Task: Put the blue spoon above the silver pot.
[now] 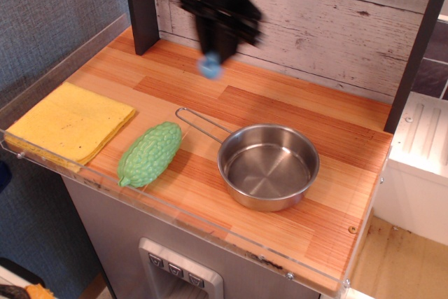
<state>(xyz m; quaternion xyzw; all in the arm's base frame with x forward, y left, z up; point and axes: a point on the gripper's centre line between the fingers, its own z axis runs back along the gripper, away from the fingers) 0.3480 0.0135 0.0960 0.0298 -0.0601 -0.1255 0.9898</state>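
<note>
At the front edge runs a clear plastic lip (175,208), fencing the wooden counter (280,113). Just behind it on the left lies a yellow cloth (66,122), flat and bare. Beside the cloth, toward the middle, a green bumpy gourd (149,153) lies slantwise, its stem end near the lip. To the right sits the pot (268,166), upright and with nothing in it, its wire handle (198,122) reaching back and left, ending just beside the top of the gourd without clearly touching it.

Behind the pot the counter is open wood up to the whitewashed plank wall (315,19). A dark post (140,5) stands at the rear left, another (416,47) at the right.

The gripper (217,40) hangs in the air at the back, in front of the wall, behind and left of the pot, blurred. The spoon (209,66) shows as a light-blue smear hanging from its lower end, clear of the counter. The jaws seem closed about the spoon, though the blur hides the fingers themselves.
</note>
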